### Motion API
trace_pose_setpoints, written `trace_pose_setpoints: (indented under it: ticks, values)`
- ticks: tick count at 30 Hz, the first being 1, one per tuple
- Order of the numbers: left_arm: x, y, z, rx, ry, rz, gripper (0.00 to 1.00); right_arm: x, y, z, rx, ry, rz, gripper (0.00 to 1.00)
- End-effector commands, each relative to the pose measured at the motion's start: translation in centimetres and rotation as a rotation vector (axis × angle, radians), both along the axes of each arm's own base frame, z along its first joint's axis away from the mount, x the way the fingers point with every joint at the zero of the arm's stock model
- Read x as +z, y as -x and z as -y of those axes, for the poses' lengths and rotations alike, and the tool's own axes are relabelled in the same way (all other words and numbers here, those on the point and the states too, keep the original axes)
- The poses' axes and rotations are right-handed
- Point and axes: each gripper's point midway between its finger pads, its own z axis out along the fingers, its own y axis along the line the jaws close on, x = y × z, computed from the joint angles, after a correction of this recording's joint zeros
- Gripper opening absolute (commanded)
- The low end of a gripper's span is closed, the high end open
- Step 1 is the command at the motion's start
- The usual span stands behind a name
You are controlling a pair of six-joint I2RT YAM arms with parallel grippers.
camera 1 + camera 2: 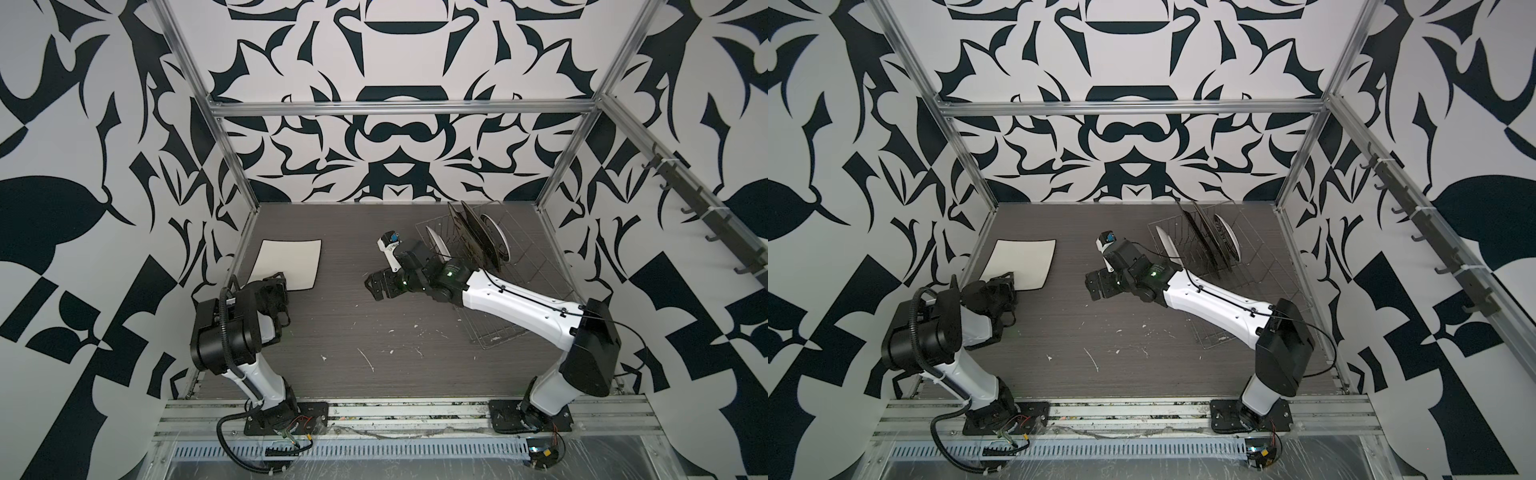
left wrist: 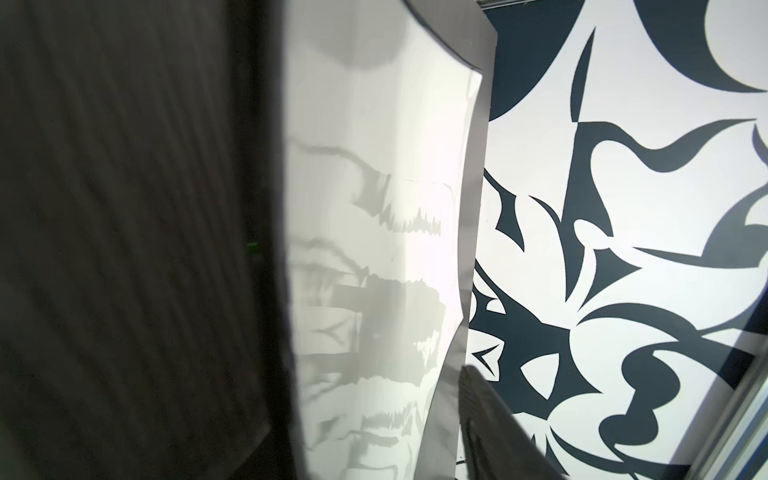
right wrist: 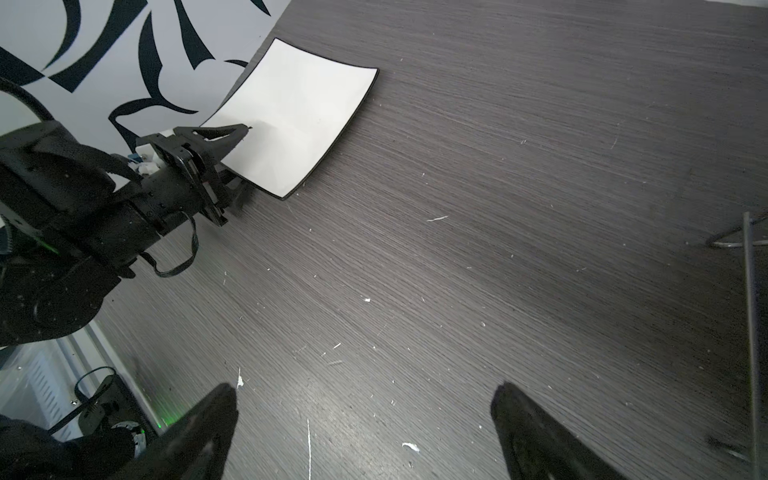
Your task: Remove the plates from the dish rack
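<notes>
Here the left gripper [image 3: 247, 157], jaws parted, is straddling a corner of the white square plate [image 1: 289, 264], apparently releasing it flat on the table [image 1: 353, 332]. The right gripper [image 1: 380, 284] is hovering wide and empty, seemingly readied near the dish rack [image 1: 528, 249] and its standing plates [image 1: 478, 237].

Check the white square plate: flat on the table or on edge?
Flat: white square plate lies face up on the table, left gripper straddling one corner; whether that corner touches down, cannot tell.
</notes>
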Motion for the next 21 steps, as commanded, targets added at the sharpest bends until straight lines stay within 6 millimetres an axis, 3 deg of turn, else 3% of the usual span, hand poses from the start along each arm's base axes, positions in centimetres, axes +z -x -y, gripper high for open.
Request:
trace_pose_setpoints:
  ticks: [1,7,21]
  values:
    - [1.9,-0.9,-0.3,-0.015,-0.045,0.064,0.57,1.9,-0.1,0.2,-0.010,-0.035,0.054,0.99]
    - [1.4,-0.8,0.0,-0.041,-0.054,0.022,0.64,2.4,0.2,0.4,-0.005,-0.036,0.055,0.99]
    - [1.0,3.4,-0.5,0.026,-0.084,-0.163,0.99,1.3,-0.2,0.8,-0.012,0.013,0.068,0.99]
